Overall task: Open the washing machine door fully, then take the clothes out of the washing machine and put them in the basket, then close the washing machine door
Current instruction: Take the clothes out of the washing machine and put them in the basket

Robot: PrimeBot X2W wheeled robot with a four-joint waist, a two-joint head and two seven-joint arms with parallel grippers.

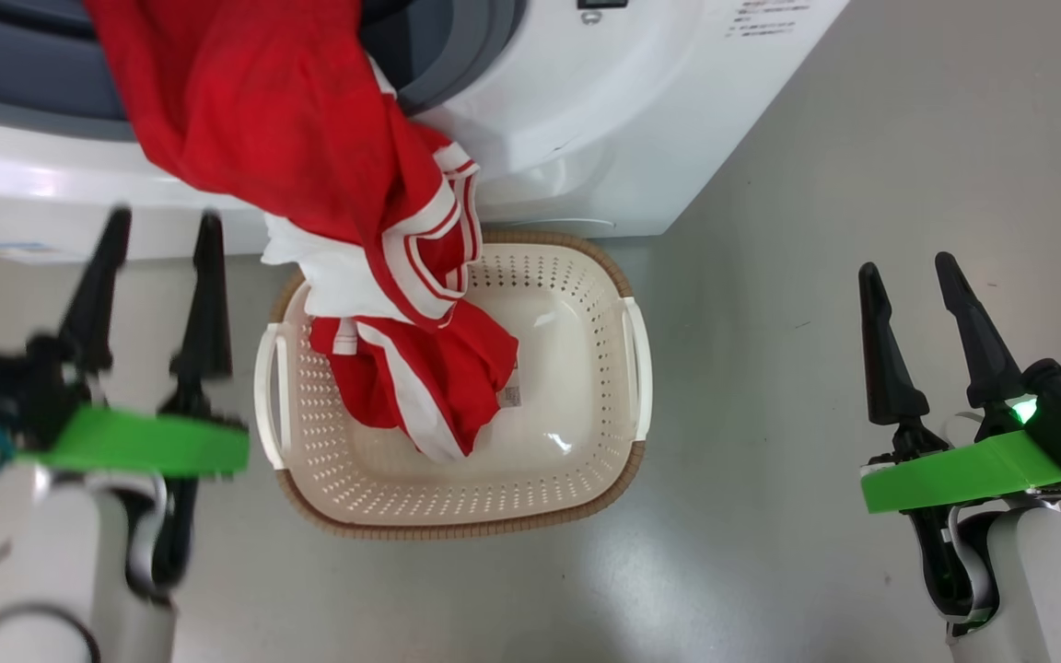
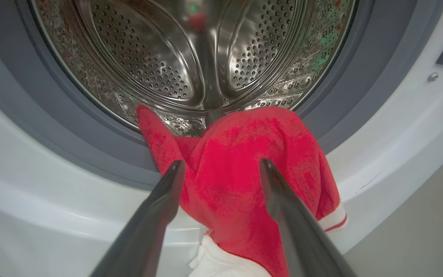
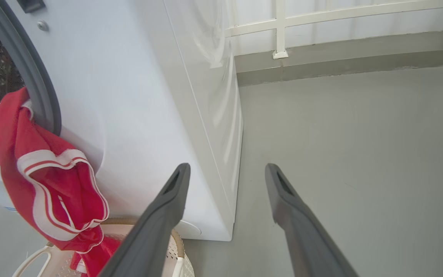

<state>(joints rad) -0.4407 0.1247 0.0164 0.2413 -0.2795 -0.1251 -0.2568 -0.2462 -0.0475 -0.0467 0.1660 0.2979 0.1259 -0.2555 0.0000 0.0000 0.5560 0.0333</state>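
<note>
I have both sets of fingers spread wide and empty: the left gripper (image 1: 166,216) near the basket (image 1: 577,433), the right gripper (image 1: 905,264) well apart over the grey floor (image 1: 770,516). The clothes (image 1: 291,129) trail from the washing machine (image 1: 586,120) drum (image 2: 190,57), their lower end in the basket.

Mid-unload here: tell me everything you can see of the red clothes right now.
The clothes are soft, bright red fabric with white panels and red-and-white striped bands. They trail from the mouth of the drum over the grey gasket and the white front lip of the washing machine. From there they hang bunched and folded into the basket, the lower end resting on its floor toward the left. The left gripper and right gripper both stand open, clear of the fabric.
</note>
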